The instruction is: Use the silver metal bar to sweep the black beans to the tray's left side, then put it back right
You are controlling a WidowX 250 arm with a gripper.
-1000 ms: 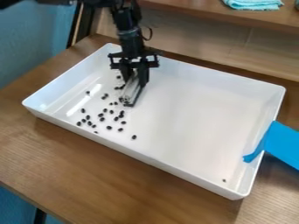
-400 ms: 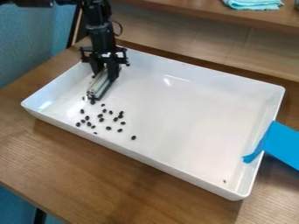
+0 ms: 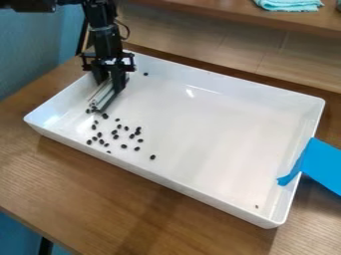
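The black gripper (image 3: 110, 82) hangs down over the left part of a white tray (image 3: 200, 134), near its back left corner. It is shut on a silvery metal bar (image 3: 101, 96) with a dark lower edge, which slants down toward the tray floor. Two dark beans lie by the bar's lower end, one of them a bean (image 3: 104, 116) just to its right. Several more black beans (image 3: 124, 146) are scattered in front, toward the tray's front left wall. A lone bean (image 3: 146, 74) lies by the back wall, right of the gripper, and a small dark speck (image 3: 256, 206) is in the front right corner.
Blue tape (image 3: 313, 162) is stuck over the tray's right rim. The tray stands on a wooden table (image 3: 100, 199). Behind it rises a wooden shelf (image 3: 220, 17) with a turquoise cloth (image 3: 289, 5) on top, and a blue wall (image 3: 33, 55) is at the left.
The gripper has moved left with the bar, mostly before the middle frame. Beans around the bar's earlier place have been swept away, and one now shows by the back wall.
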